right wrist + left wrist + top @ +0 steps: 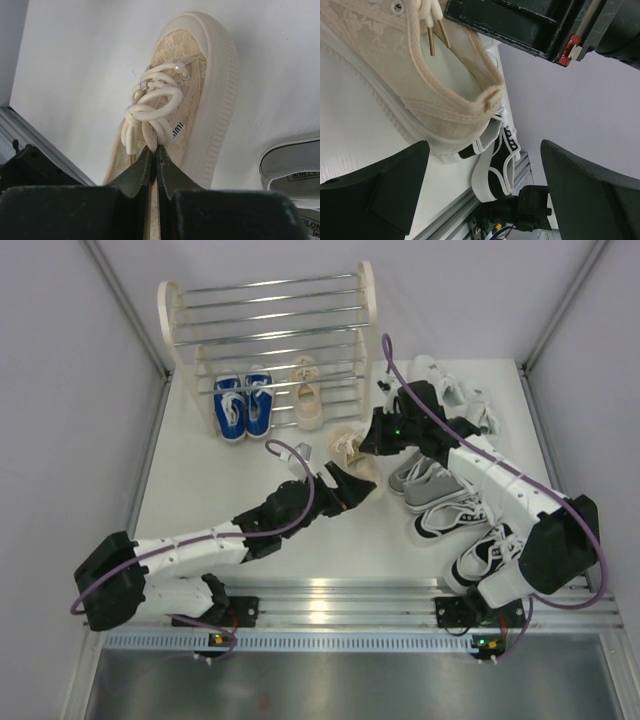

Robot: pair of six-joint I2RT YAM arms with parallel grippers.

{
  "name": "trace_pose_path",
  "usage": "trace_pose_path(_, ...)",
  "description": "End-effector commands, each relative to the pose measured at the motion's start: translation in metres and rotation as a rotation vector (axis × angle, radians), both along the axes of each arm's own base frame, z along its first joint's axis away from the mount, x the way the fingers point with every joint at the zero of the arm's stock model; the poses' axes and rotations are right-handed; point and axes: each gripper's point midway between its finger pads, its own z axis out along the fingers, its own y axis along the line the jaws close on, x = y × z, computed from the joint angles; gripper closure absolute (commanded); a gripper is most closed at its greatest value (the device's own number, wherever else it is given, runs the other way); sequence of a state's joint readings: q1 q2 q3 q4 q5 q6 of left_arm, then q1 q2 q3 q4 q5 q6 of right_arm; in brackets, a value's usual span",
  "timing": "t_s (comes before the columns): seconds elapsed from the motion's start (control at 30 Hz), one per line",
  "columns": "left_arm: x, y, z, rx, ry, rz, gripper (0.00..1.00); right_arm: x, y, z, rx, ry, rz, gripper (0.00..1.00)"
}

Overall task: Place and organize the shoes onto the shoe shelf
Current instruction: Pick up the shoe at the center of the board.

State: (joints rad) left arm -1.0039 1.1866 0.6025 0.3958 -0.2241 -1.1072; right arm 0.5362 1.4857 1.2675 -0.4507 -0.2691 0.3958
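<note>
The white table [200,490] carries nearly everything I am working with. At its far edge stands the cream-sided shoe shelf with chrome rods [268,315]. A pair of blue sneakers with white laces [243,405] and one beige lace-up sneaker [307,395] sit side by side on its lowest rods. To the right, under my right arm, lie the grey sneakers with white soles [430,480], the black-and-white sneakers [470,530] and, further back, the all-white sneakers [450,385]. The second beige sneaker [200,100] hangs in the air in front of the shelf, between my two arms. My left pincer [484,145] gapes wide at the sneaker's heel, touching nothing. My right pincer [156,155] is closed tight at the cream lace knot [150,107] and holds the sneaker up.
</note>
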Motion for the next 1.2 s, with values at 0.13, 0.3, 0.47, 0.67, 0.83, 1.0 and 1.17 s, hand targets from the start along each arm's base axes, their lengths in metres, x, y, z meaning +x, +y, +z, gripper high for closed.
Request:
trace_pose_path(0.13, -0.001, -0.027, 0.008, -0.020, -0.024, -0.012, 0.02, 0.015, 0.010, 0.043, 0.150, -0.088, -0.017, 1.00)
trace_pose_path(0.3, 0.006, -0.027, -0.011, 0.121, -0.022, 0.057, 0.02, 0.014, 0.007, 0.041, 0.147, -0.092, -0.025, 1.00)
trace_pose_path(0.47, 0.012, -0.028, -0.008, 0.203, -0.110, 0.126, 0.02, 0.012, 0.008, 0.037, 0.157, -0.082, -0.025, 1.00)
trace_pose_path(0.67, 0.016, -0.027, -0.020, 0.302, -0.166, 0.194, 0.02, 0.011, 0.009, 0.039, 0.208, -0.050, -0.029, 1.00)
trace_pose_path(0.83, 0.004, -0.016, -0.042, 0.337, -0.150, 0.227, 0.02, 0.013, 0.000, 0.039, 0.227, -0.044, -0.057, 1.00)
trace_pose_path(1.0, -0.001, -0.009, -0.038, 0.361, -0.186, 0.256, 0.02, 0.015, -0.002, 0.035, 0.222, -0.040, -0.072, 1.00)
trace_pose_path(1.17, -0.002, -0.013, -0.033, 0.388, -0.218, 0.269, 0.02, 0.015, -0.003, 0.033, 0.220, -0.038, -0.083, 1.00)
